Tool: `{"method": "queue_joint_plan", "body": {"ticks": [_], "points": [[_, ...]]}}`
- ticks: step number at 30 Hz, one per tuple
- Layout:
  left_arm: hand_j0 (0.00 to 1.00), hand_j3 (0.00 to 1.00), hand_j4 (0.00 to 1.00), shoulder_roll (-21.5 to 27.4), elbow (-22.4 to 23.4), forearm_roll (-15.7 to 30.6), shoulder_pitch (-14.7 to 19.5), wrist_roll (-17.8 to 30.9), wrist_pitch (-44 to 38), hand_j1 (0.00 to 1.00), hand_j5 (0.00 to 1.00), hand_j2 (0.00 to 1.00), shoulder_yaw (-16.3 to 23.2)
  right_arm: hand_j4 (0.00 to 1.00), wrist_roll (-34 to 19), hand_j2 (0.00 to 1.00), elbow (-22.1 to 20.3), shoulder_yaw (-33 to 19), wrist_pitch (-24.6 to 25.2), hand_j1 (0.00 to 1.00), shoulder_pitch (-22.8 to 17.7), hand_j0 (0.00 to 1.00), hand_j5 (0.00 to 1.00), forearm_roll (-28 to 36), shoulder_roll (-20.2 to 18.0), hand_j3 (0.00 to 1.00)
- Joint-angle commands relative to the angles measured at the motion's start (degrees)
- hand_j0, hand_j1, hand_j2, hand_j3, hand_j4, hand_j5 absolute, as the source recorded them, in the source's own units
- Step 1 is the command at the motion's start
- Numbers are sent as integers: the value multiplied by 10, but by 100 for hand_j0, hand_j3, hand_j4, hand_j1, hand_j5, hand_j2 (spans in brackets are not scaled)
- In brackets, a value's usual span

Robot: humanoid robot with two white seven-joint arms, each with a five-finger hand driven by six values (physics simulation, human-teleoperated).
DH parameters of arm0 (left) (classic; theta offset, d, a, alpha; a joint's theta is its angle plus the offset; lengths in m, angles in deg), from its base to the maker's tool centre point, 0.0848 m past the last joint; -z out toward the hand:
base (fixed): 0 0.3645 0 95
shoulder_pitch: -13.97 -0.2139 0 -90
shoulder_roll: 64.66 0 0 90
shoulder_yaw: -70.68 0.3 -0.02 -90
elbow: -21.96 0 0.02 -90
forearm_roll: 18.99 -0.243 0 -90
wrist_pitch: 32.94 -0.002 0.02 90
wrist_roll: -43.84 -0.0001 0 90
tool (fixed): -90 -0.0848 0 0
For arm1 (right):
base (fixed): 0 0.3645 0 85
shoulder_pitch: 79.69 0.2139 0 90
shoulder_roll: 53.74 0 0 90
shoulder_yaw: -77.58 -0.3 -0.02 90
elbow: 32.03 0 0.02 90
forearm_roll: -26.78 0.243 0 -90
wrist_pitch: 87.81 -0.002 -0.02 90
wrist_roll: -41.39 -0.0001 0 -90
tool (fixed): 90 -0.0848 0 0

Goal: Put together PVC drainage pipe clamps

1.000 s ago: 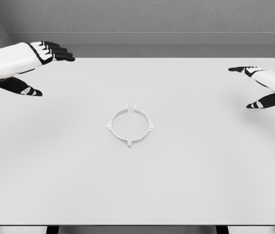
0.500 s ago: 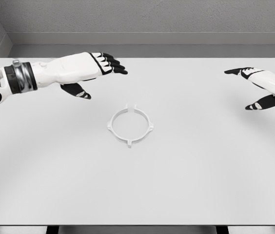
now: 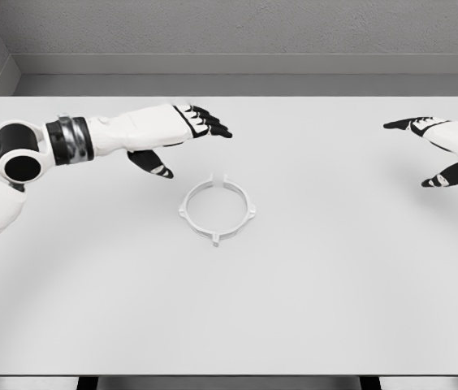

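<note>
A white ring-shaped pipe clamp (image 3: 218, 208) with small tabs and a gap at its far side lies flat on the white table (image 3: 229, 309), near the middle. My left hand (image 3: 187, 138) hovers just up and left of the clamp, fingers stretched out and thumb hanging down, holding nothing and apart from the ring. My right hand (image 3: 434, 153) shows at the right edge, far from the clamp, fingers spread and empty.
The table runs to a grey back wall (image 3: 237, 32) and a front edge at the bottom of the head view. My left forearm (image 3: 75, 140) stretches across the table's left part.
My left arm has reached rightward across the table, bringing its hand close to the clamp. My right hand has drifted slightly to the right. The clamp has not moved.
</note>
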Motion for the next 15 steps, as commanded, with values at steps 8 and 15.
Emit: {"method": "queue_joint_plan", "body": {"ticks": [8,15], "points": [[100,100,100,-55,100,-48,5,0,-2,100,100,100,-7,100,0,100,0,-3,2,100,13,100,100,5,-1,100],[100,100,100,-80,155,-65,24,0,-2,100,100,100,-9,100,0,100,1,-4,2,100,19,100,100,3,2,100]]}}
